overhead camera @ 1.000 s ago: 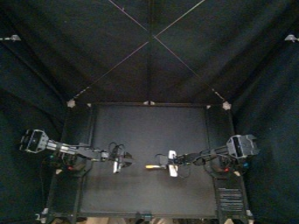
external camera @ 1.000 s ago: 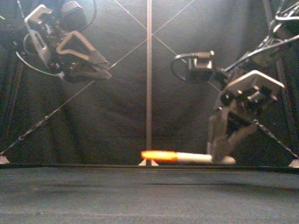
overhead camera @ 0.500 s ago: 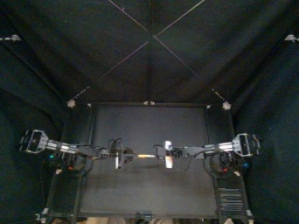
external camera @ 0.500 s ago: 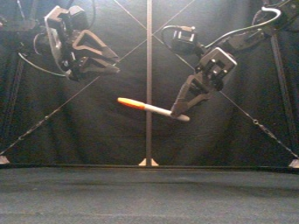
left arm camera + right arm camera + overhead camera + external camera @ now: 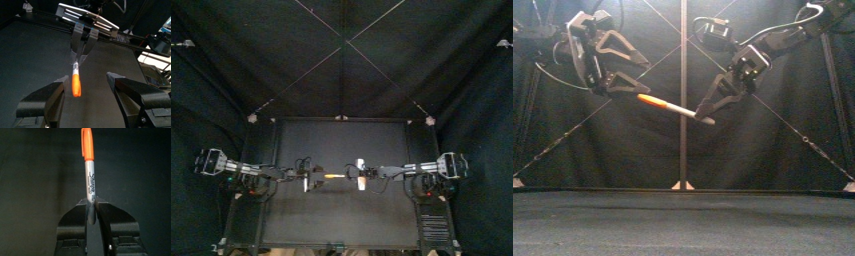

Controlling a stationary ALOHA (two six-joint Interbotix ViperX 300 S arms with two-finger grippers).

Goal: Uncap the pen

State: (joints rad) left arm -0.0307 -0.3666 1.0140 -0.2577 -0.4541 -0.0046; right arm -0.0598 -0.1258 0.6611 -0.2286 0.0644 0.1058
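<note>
Two changes since a second ago: the pen [image 5: 676, 108] is now higher above the table [image 5: 338, 222]. The right gripper [image 5: 708, 117] is holding it up in mid-air over the middle, pinching the grey barrel end, with the orange cap [image 5: 652, 101] pointing left. Meanwhile the left gripper [image 5: 88, 89] is closing in, jaws spread wide, cap lined up with the gap but seemingly untouched. Looks like the grab-and-pull is coming next; cap is still on.

Grey pen [image 5: 679, 110] — orange cap [image 5: 652, 101] on — tilted in mid-air, cap higher.
</note>
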